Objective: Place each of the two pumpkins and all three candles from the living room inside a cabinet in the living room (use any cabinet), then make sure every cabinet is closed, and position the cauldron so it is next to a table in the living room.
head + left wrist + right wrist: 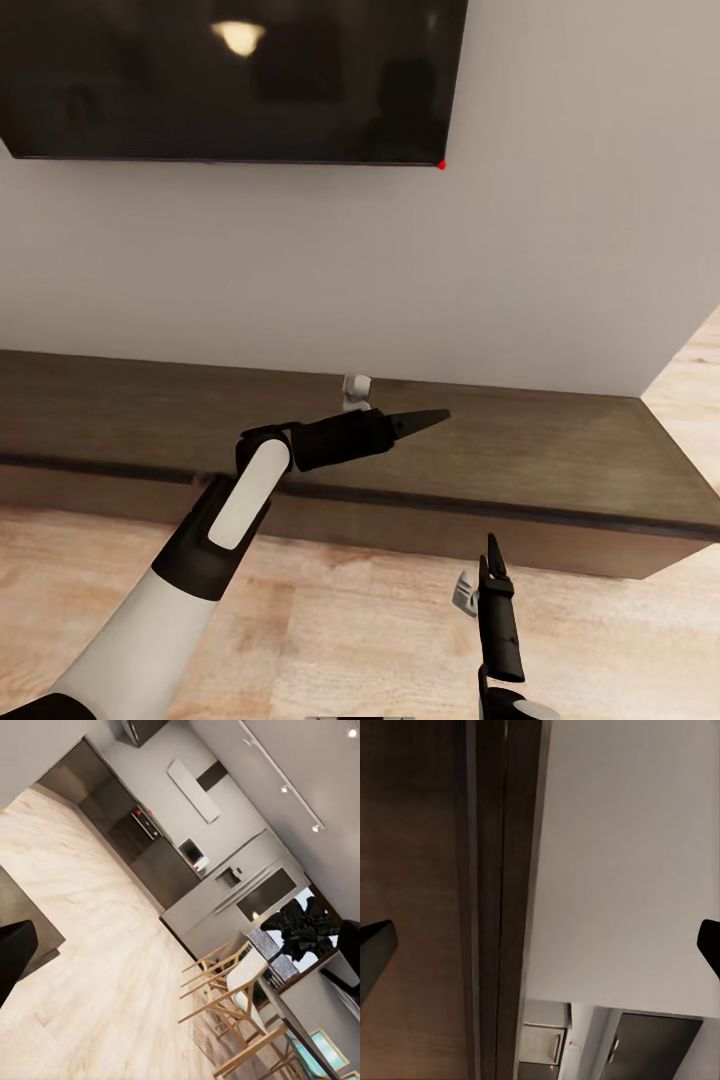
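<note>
Long dark-brown cabinet (560, 450), drawers apparently all shut.

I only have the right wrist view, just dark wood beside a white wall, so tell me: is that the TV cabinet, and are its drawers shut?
Observer: Yes. The head view shows the long dark-brown cabinet under a wall-mounted TV, and no drawer front is pulled out along the stretch in view.
Operator: Where is my left gripper?
Observer: The left gripper hangs above the cabinet's top, pointing toward the robot's right, open and empty.
Operator: What does the left wrist camera face?
Observer: It looks away from the cabinet, across the pale wooden floor toward wooden chairs and a kitchen.
</note>
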Controlling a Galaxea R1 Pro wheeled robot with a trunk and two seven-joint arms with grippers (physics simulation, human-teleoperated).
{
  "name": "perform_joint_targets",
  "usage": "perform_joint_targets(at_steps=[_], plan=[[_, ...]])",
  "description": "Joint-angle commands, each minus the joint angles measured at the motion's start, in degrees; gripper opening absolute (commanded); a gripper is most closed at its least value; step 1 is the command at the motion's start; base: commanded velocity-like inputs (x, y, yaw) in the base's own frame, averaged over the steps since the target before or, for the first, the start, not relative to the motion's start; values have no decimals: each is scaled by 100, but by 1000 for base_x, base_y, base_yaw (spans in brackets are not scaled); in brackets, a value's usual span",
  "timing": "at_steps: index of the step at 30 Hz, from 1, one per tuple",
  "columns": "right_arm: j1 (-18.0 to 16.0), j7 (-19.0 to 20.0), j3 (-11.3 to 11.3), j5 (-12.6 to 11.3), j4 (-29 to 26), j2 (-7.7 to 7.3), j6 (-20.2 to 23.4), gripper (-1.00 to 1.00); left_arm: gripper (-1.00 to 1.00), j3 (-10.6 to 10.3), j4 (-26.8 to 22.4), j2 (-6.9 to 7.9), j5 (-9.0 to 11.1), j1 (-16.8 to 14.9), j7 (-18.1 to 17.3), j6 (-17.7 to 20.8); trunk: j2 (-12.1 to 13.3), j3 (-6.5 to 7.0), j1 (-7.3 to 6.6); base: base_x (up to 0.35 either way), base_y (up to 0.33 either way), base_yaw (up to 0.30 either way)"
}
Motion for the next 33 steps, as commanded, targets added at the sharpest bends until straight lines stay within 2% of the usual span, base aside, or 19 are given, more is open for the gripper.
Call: perform_joint_targets(at_steps=[1,9,33], plan=[[0,1,0,-1,0,-1,0,100,100,0,0,2,0,0,0,0,0,0,0,32,0,0],[0,8,-5,-4,9,-11,0,100,100,-14,0,0,0,0,-5,-5,0,0,0,3,0,0],[0,-6,-18,-6,-24,-12,0,100,100,-18,1,-56,-4,0,-4,-28,-963,-431,527,0,0,0]])
